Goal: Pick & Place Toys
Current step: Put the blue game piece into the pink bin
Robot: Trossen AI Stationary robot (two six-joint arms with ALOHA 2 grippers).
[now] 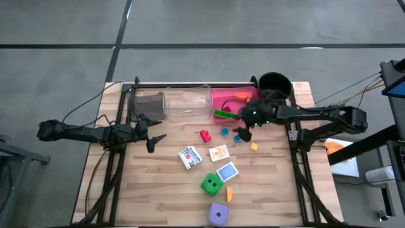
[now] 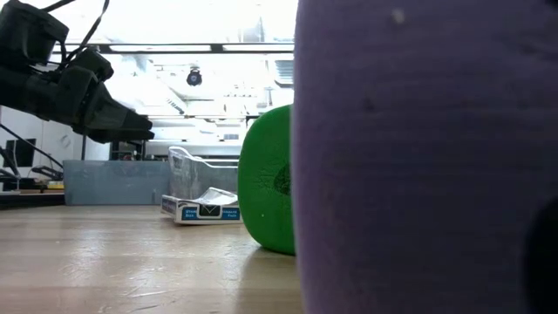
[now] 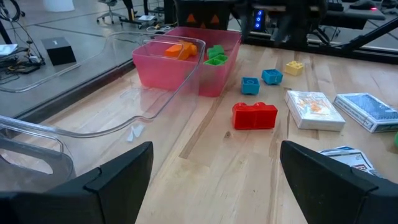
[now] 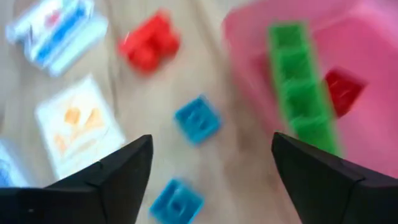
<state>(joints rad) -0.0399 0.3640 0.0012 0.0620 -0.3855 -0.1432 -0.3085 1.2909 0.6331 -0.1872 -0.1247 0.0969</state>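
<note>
My right gripper hangs open, tipped down, over two teal bricks on the table, just near of the pink tray. A long green brick lies in that tray by its near wall. A red brick, a yellow brick, an orange brick, white cards, a green die and a purple die lie on the wood. My left gripper waits open at the left.
A clear tray and a grey tray stand left of the pink one along the far edge. A round black pot sits at the far right corner. In the low view, the purple die fills the right half.
</note>
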